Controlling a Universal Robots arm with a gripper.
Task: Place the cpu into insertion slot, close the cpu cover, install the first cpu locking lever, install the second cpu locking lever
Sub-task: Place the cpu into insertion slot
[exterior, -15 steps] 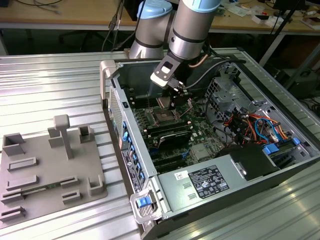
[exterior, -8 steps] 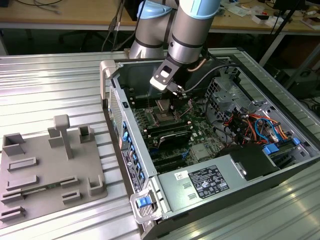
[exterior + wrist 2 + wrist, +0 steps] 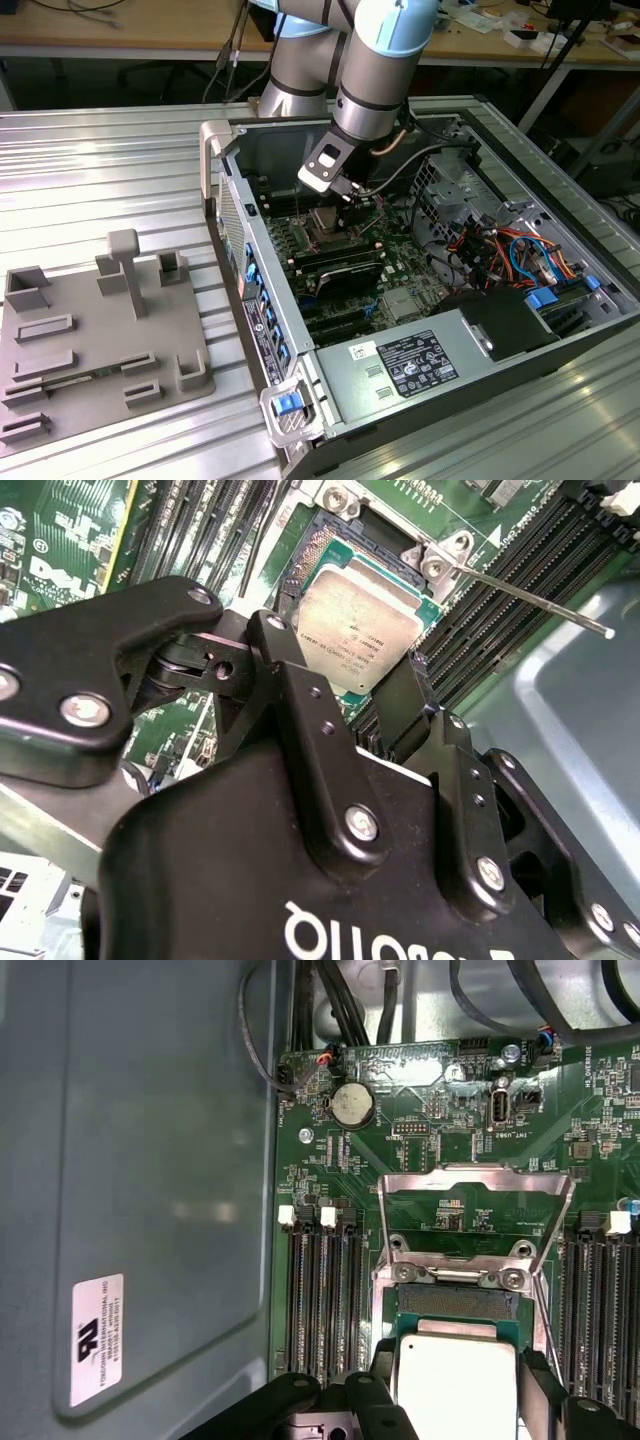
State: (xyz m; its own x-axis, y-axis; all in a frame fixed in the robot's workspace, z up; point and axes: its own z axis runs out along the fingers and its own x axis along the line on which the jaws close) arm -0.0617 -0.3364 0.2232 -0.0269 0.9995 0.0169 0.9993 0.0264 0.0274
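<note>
In both wrist views the cpu (image 3: 355, 610) (image 3: 455, 1395), a thin square chip with a silver-grey top, sits between my two black fingers. My gripper (image 3: 340, 652) (image 3: 455, 1368) is shut on its opposite edges. The chip hangs slightly tilted just over the insertion slot (image 3: 312, 552) (image 3: 455, 1303), a dark square recess in the green board. The cpu cover (image 3: 460, 1260), a silvery frame with a cut-out window, stands swung open beyond the slot. A thin metal locking lever (image 3: 530, 600) sticks out, raised, beside the slot. In the exterior view my gripper (image 3: 350, 195) is down inside the open computer case, over the slot (image 3: 325, 222).
Long black memory slots (image 3: 320, 1300) (image 3: 500, 590) flank the socket on both sides. The case's grey side wall (image 3: 150, 1160) rises close by. A grey power supply box (image 3: 400, 365) and coloured cables (image 3: 500, 250) fill the case's other parts. A grey fixture plate (image 3: 90, 340) lies at the exterior view's left.
</note>
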